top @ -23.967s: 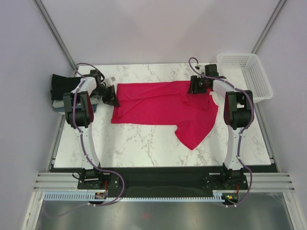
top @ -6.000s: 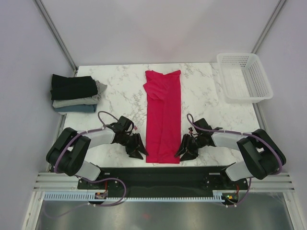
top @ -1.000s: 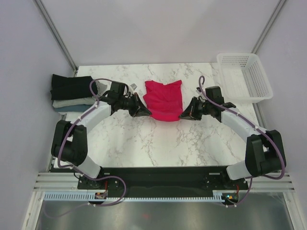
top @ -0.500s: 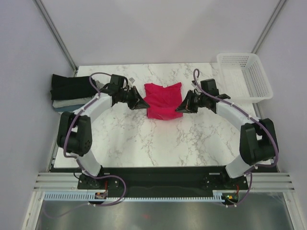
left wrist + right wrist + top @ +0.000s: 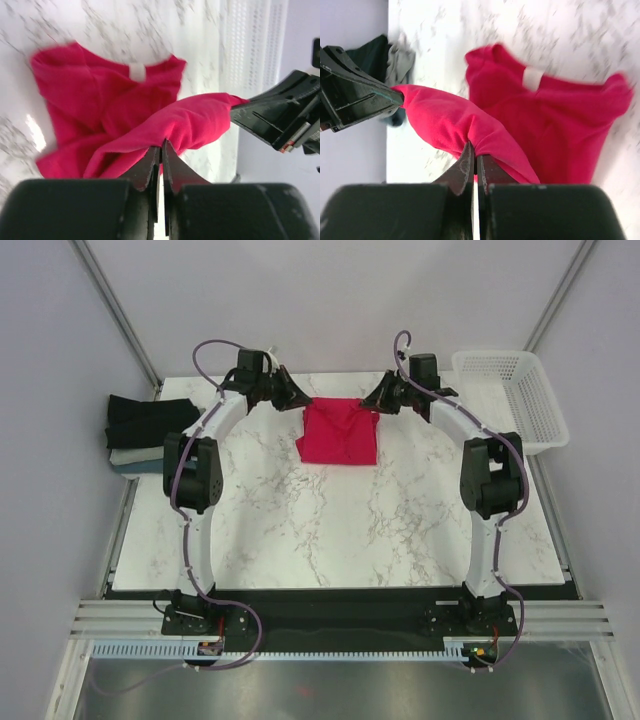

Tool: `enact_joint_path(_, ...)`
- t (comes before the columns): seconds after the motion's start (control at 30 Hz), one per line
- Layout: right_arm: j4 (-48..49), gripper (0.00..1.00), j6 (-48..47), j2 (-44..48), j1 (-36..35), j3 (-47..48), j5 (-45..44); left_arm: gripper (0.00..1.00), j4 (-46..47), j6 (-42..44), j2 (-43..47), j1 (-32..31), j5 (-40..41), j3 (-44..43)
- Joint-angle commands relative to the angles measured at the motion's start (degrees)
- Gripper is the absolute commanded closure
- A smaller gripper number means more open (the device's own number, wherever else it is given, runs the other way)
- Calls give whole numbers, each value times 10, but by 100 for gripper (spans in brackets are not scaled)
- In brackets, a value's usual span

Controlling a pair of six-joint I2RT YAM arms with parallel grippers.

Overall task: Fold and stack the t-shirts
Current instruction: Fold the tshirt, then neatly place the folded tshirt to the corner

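Red t-shirt [image 5: 340,435], edge pinched in closed left pincer [image 5: 160,150], closed right pincer [image 5: 474,151]

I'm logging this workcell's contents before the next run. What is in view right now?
red t-shirt: one, crimson, far centre of the table, one edge lifted
folded t-shirts: three, black over pale grey over blue, stacked at the left edge
mesh basket: one, white plastic, far right corner
table: one, white marble pattern
left hand: one, black, shut on the red t-shirt's lifted edge
right hand: one, black, shut on the same edge, facing the left hand
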State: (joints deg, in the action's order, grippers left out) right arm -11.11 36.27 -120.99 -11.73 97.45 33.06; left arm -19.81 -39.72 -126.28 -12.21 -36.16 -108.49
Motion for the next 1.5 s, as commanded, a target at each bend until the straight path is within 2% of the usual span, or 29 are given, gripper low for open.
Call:
enact_joint_path(0.0,31,98,-22,-52,1,54,-54,89,47,54,-62,3,61,-65)
enact_joint_path(0.03,42,75,-23,-61,0,59,-61,51,52,69,-70,1,111,-76)
enact_joint_path(0.07,46,62,-26,-69,0,63,-63,35,45,101,-84,-5,138,-90)
enact_joint_path(0.13,43,41,-40,-64,0,70,-63,15,34,133,-78,-9,171,-120)
enact_joint_path(0.17,41,40,-45,-48,2,69,-59,13,29,147,-71,-9,171,-123)
enact_joint_path(0.27,33,39,-45,-5,12,43,-48,11,1,155,-24,-1,161,-106)
enact_joint_path(0.37,33,39,-42,19,12,6,-27,12,-2,154,14,10,130,-49)
enact_joint_path(0.5,33,39,-33,16,13,-33,-13,13,-13,153,24,14,107,16)
enact_joint_path(0.67,59,39,-10,-8,9,-67,12,14,-16,149,5,26,51,57)
enact_joint_path(0.83,64,39,-14,-46,4,-61,18,17,-7,155,-30,36,-1,57)
enact_joint_path(1.17,59,40,-23,-94,0,-44,19,18,24,118,-85,45,-39,53)
enact_joint_path(1.47,55,39,-27,-105,0,-45,10,29,72,79,-143,17,-89,25)
